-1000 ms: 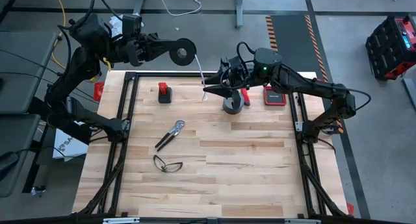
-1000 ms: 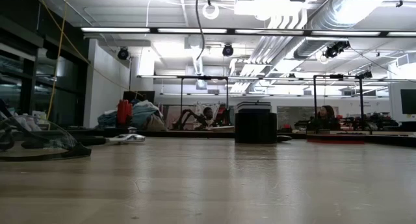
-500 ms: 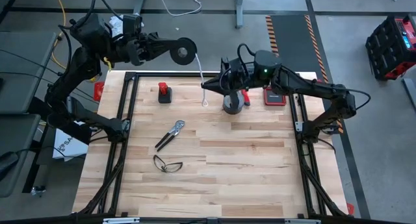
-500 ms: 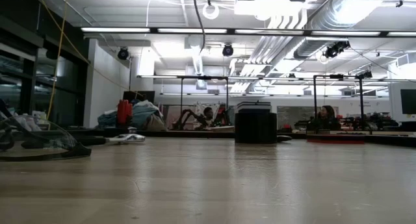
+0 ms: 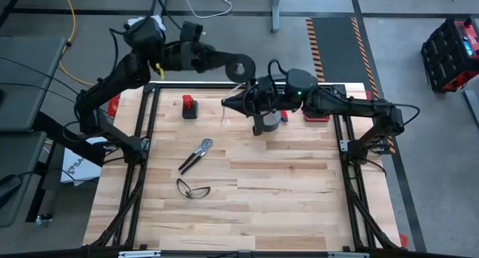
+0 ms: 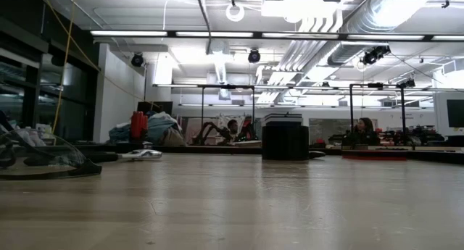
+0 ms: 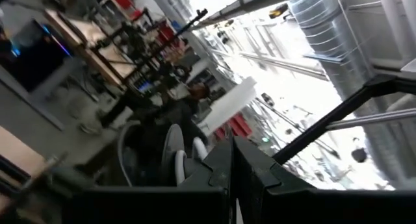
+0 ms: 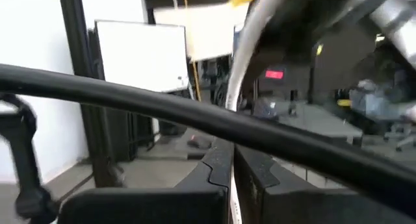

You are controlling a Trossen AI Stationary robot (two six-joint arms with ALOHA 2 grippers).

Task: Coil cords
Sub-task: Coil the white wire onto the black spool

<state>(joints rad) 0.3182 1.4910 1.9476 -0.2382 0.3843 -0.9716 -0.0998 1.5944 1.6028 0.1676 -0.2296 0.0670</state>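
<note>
Cord (image 5: 229, 116) is pinched in the closed right gripper (image 5: 226, 103), just beside the spool (image 5: 239, 67) clamped in the left gripper (image 5: 221, 61).

My wooden counter (image 5: 262, 198) carries pliers (image 5: 196, 154) and safety glasses (image 5: 192, 188) near its left side, a red-topped black block (image 5: 189, 107), a grey tape roll (image 5: 269, 122) and a red case (image 5: 316, 113) along its far edge
</note>
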